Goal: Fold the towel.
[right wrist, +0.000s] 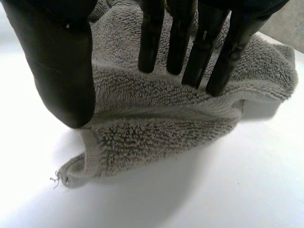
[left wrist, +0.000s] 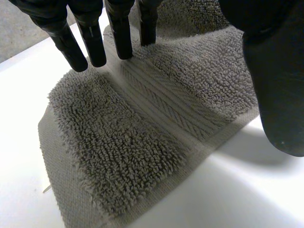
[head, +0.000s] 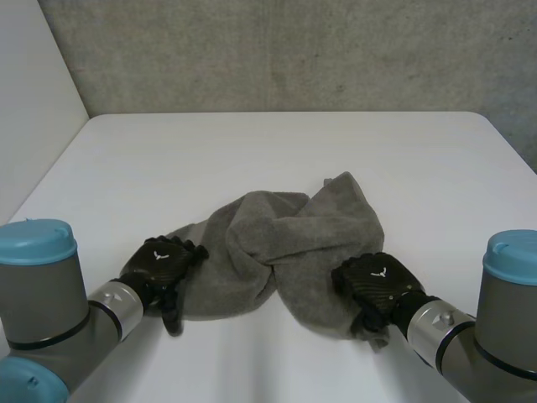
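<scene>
A grey towel [head: 285,252] lies crumpled and twisted in the near middle of the white table [head: 277,151]. My left hand [head: 159,264] rests at the towel's near left end. In the left wrist view its fingers [left wrist: 95,38] are straight, with their tips on the towel [left wrist: 142,123] by the woven band, and the thumb [left wrist: 280,95] stands apart over the edge. My right hand [head: 377,281] sits on the near right end. There its straight fingers [right wrist: 180,38] touch the folded edge of the towel [right wrist: 156,128], and the thumb [right wrist: 61,71] hovers over the frayed corner.
A grey wall [head: 285,50] stands behind the table's far edge. A white panel [head: 33,101] rises along the left side. Bare table surface runs all around the towel, widest toward the back.
</scene>
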Controlling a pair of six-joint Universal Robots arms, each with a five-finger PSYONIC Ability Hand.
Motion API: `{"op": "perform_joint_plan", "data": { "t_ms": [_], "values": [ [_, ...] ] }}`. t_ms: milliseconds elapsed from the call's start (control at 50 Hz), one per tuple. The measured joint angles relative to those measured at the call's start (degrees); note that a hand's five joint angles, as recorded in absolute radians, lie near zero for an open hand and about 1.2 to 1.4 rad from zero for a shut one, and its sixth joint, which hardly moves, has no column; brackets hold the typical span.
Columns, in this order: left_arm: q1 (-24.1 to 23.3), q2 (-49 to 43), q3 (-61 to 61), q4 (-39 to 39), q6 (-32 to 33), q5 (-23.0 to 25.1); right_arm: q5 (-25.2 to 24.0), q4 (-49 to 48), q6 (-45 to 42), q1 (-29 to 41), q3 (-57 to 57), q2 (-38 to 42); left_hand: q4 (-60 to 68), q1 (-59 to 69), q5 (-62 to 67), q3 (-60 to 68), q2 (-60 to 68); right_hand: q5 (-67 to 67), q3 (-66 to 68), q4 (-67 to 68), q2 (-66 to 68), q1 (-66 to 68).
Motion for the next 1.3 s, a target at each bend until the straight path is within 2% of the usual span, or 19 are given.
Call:
{"op": "perform_joint_plan", "data": {
  "t_ms": [80, 120, 220, 400, 520, 680, 900, 1100, 1140, 1220, 1300],
  "values": [
    [-0.2, -0.8, 1.0, 0.0, 0.0, 0.0, 0.0, -0.7, 0.2, 0.6, -0.7, 1.2, 4.2, 4.6, 3.9, 4.0, 3.7, 12.7, 12.7, 12.4, 13.2, 13.2],
    [-0.2, -1.2, 1.6, 0.1, -0.1, 0.0, 0.1, -0.9, 0.3, 0.8, -1.1, 2.0, 8.7, 9.2, 8.2, 8.6, 8.3, 23.8, 23.2, 23.4, 24.6, 25.0],
    [-0.3, -1.7, 2.8, 0.1, -0.3, -0.1, 0.2, -1.1, 0.2, 1.0, -1.9, 3.0, 18.5, 18.8, 17.8, 18.1, 17.9, 34.8, 33.5, 34.2, 34.0, 35.4],
    [-0.9, -2.1, 4.7, 0.1, -1.3, -0.1, 0.5, -1.2, 0.2, 0.6, -2.1, 3.1, 21.9, 22.3, 21.3, 21.7, 21.6, 36.6, 36.4, 36.4, 35.8, 37.3],
    [-2.0, -3.3, 5.7, 0.1, -1.7, 0.1, 2.0, -2.3, 0.2, 0.3, -2.1, 2.9, 29.4, 29.5, 28.6, 29.2, 29.0, 37.4, 37.4, 37.2, 36.5, 38.2],
    [-3.2, -4.3, 6.0, -0.1, -1.7, 0.1, 3.9, -3.0, 0.1, 0.2, -2.2, 2.3, 29.4, 29.7, 28.8, 29.4, 29.2, 37.4, 37.4, 37.3, 36.5, 38.3],
    [-4.2, -2.4, 4.4, -0.6, -1.6, 0.0, 4.0, -3.0, 0.0, 0.2, -2.1, 2.2, 24.6, 24.8, 24.1, 24.3, 24.2, 37.4, 37.4, 37.3, 36.5, 38.3],
    [-5.1, -2.6, 3.9, -0.4, -1.4, 0.1, 4.0, -3.0, 0.0, 0.2, -2.0, 2.3, 25.7, 25.8, 25.1, 25.4, 25.1, 37.4, 37.4, 37.3, 36.5, 38.3],
    [-5.2, -2.9, 4.1, -0.3, -1.3, 0.2, 4.0, -3.0, 0.0, 0.2, -1.9, 2.3, 30.1, 30.1, 29.5, 29.8, 29.4, 37.4, 37.4, 37.3, 36.5, 38.3],
    [-5.3, -3.7, 4.6, 0.0, -0.9, 0.5, 4.0, -3.0, -0.1, 0.2, -2.0, 2.3, 56.2, 55.1, 54.8, 55.6, 54.9, 37.4, 37.4, 37.3, 36.5, 38.3],
    [-5.4, -3.9, 5.5, 0.1, -0.7, 0.5, 4.0, -2.9, -0.1, 0.1, -2.2, 1.9, 60.2, 59.1, 59.6, 60.6, 59.4, 37.4, 37.4, 37.3, 36.5, 38.3]
  ]
}}
